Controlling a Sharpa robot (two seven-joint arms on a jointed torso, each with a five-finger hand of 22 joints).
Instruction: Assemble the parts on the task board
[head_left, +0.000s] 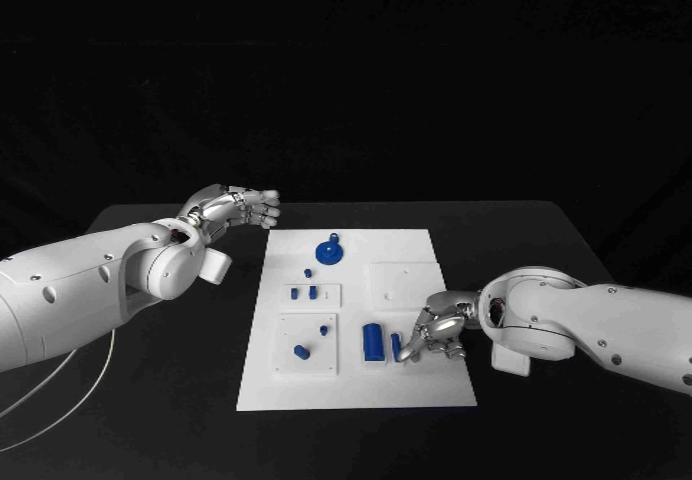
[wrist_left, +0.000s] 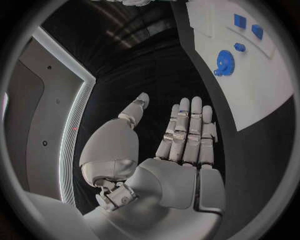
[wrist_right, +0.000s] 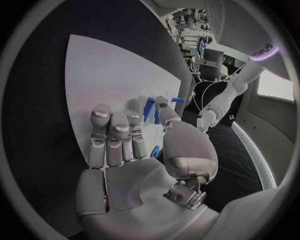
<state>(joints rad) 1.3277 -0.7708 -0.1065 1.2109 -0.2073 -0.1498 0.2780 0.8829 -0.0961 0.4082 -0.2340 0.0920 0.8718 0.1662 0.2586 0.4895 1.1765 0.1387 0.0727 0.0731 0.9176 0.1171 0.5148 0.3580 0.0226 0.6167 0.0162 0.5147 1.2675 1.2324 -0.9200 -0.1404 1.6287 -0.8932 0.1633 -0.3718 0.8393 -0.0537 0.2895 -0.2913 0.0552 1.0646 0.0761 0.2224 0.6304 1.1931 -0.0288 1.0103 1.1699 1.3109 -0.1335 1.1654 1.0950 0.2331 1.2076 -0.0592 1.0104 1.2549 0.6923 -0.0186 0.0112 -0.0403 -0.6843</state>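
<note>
Black counter (head_left: 173, 400) carrying the white task board (head_left: 411, 385), both hands low.

The board lies mid-counter. The left hand (head_left: 238, 209) hovers off its far left corner, fingers straight and apart, holding nothing. The right hand (head_left: 437, 327) rests over the near right part, fingers curled beside a blue cylinder (head_left: 372, 342). A blue gear (head_left: 330, 250) sits at the far side; small blue parts (head_left: 303, 293) lie left of centre.

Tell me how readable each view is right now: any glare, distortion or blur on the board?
Head view: evenly lit, task board crisp against the black table, no glare. Left wrist view: fisheye curves the board's edge; blue gear still clear. Right wrist view: the board looks washed out, and the blue parts beyond the right hand are soft.
</note>
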